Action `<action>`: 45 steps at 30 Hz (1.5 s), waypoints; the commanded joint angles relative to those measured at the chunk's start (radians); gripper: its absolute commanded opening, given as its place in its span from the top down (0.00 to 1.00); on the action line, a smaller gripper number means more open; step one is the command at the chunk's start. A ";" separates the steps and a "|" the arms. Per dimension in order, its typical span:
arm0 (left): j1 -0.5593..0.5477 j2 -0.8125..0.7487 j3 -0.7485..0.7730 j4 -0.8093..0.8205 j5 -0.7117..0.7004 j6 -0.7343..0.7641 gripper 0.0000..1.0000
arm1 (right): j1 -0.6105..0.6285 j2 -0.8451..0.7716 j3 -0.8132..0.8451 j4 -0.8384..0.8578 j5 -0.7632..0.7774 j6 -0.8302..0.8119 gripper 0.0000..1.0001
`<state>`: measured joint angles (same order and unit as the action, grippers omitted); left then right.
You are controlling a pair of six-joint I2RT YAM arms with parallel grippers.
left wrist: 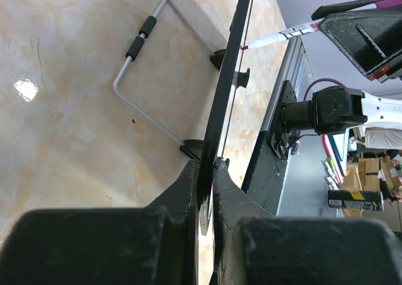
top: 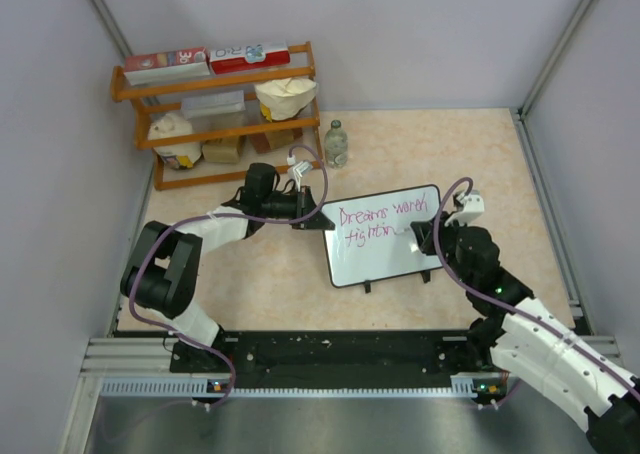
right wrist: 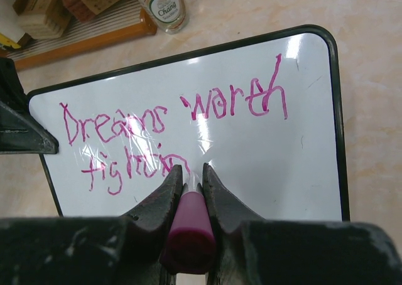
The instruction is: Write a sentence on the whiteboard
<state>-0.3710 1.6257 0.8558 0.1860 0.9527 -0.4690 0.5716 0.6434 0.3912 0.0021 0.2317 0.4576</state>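
The whiteboard (top: pixel 385 249) stands tilted on its feet mid-table, black-framed. On it the sentence (top: pixel 380 222) in pink marker reads "Dreams worth" above "fightin". My left gripper (top: pixel 311 218) is shut on the board's left edge. In the left wrist view the frame (left wrist: pixel 227 78) runs edge-on between the jaws of that gripper (left wrist: pixel 206 167). My right gripper (right wrist: pixel 188 171) is shut on a pink marker (right wrist: pixel 188 225). Its tip is hidden behind the jaws and points at the board (right wrist: pixel 301 172) just after the last letters of the sentence (right wrist: pixel 135 166). The marker's white barrel (left wrist: pixel 282 35) meets the board face.
A wooden shelf (top: pixel 215 114) with boxes and bags stands at the back left. A water bottle (top: pixel 336 144) is just behind the board. The board's wire prop (left wrist: pixel 141 65) rests on the table behind it. Walls close in on three sides.
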 commanded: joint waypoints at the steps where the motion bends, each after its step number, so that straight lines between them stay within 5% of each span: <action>1: 0.007 -0.007 0.015 -0.025 -0.132 0.053 1.00 | -0.010 -0.017 -0.005 -0.040 0.015 0.000 1.00; 15: 0.007 -0.009 0.015 -0.025 -0.132 0.053 1.00 | -0.027 0.016 0.109 -0.010 0.021 -0.027 1.00; 45: 0.007 -0.004 0.017 -0.025 -0.131 0.053 1.00 | -0.058 0.022 0.026 0.001 -0.054 -0.007 1.00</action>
<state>-0.3710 1.6257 0.8558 0.1860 0.9535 -0.4690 0.5224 0.6941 0.4362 0.0105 0.1852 0.4488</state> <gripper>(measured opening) 0.086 0.114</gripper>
